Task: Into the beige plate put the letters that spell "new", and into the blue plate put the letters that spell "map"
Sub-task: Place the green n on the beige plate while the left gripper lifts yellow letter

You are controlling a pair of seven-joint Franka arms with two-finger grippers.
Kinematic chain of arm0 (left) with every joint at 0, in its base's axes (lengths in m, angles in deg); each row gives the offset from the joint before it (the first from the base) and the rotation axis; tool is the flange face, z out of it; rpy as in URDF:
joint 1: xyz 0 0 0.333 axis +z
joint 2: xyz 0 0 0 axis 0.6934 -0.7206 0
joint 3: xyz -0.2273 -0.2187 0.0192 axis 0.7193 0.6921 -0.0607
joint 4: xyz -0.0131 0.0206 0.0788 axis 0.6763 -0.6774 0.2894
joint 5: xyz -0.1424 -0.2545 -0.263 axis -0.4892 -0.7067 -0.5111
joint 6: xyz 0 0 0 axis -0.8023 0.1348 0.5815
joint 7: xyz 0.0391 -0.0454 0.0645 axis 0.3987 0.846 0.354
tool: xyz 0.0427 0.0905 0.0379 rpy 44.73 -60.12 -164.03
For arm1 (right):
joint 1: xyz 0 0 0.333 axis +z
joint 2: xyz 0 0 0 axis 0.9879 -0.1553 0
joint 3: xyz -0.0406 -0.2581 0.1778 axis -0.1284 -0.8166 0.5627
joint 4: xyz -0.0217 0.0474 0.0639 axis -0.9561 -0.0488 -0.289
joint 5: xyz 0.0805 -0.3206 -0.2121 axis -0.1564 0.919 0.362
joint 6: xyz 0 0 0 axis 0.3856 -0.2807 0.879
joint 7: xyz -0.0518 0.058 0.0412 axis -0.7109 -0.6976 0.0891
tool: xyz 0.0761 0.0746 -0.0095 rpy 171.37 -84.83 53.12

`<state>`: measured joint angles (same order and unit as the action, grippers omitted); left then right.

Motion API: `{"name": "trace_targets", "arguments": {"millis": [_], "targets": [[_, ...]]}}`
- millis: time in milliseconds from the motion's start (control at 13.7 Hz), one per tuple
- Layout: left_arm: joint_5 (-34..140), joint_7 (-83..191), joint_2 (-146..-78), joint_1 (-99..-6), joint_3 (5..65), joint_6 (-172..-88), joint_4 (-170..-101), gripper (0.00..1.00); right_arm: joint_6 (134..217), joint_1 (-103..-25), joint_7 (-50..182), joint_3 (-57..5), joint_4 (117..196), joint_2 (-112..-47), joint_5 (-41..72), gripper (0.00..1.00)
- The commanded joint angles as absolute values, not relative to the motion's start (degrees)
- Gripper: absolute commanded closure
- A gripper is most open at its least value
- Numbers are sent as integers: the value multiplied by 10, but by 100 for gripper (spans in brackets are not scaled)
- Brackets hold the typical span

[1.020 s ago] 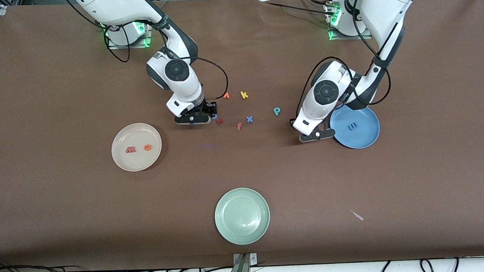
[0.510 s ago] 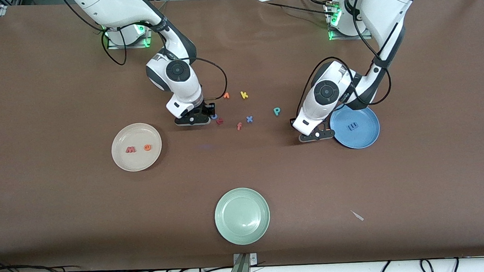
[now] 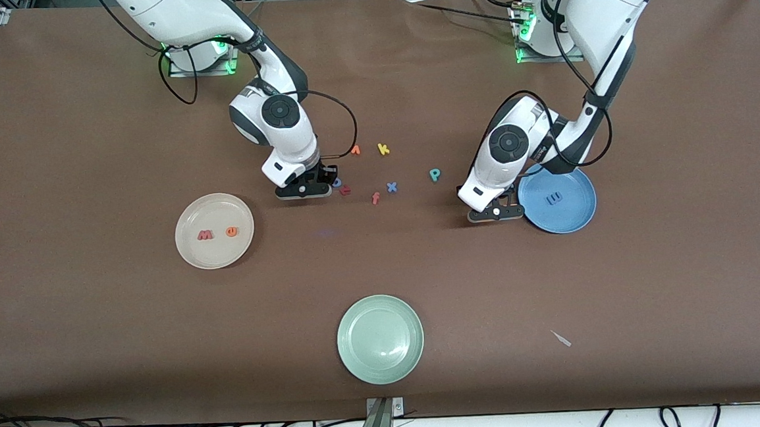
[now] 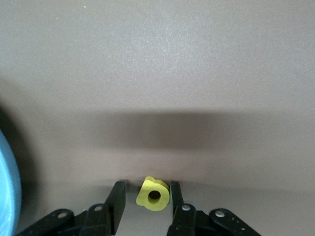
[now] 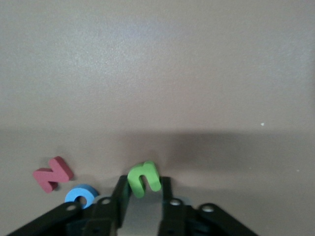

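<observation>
The green n sits pinched between the fingers of my right gripper, which is down at the table amid the loose letters. My left gripper is low beside the blue plate, open around the yellow a. The a touches one finger and a gap shows on its other side. The blue m lies in the blue plate. The salmon-red m and orange e lie in the beige plate. The teal p rests on the table between the arms.
A blue o and a dark red letter lie right by my right gripper. An orange v, yellow k, blue x and salmon f are scattered nearby. The pale green plate sits nearest the front camera.
My right gripper's fingers have closed onto the green n. The left gripper has stayed low beside the blue plate.
</observation>
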<state>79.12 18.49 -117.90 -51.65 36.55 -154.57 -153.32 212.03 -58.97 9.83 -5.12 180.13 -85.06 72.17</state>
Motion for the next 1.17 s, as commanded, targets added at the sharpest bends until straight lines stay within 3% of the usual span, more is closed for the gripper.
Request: {"name": "trace_targets", "arguments": {"millis": [0, 73, 146, 291, 437, 947, 1020, 1093], "targets": [[809, 191, -1183, -514, 366, -1544, -1532, 58, 2123, -581, 95, -68, 1802, -834, 742, 100], [809, 191, -1185, -514, 366, -1545, -1532, 67, 2112, -581, 108, -71, 1803, -816, 743, 100], [809, 191, -1186, -514, 366, -1546, -1532, 68, 2091, -584, 133, -78, 1801, -799, 745, 100], [809, 191, -1187, -514, 366, -1548, -1531, 90, 2047, -594, 217, -97, 1799, -763, 735, 100], [809, 196, -1183, -512, 366, -1545, -1531, 99, 2012, -621, 297, -105, 1799, -734, 735, 100], [809, 249, -1170, -501, 365, -1514, -1531, 99, 1989, -647, 573, -228, 1811, -705, 680, 100], [809, 250, -1165, -496, 365, -1512, -1532, 99, 1989, -647, 580, -230, 1814, -709, 654, 95], [809, 255, -1158, -490, 365, -1502, -1531, 99, 1989, -648, 580, -230, 1815, -710, 632, 80]]}}
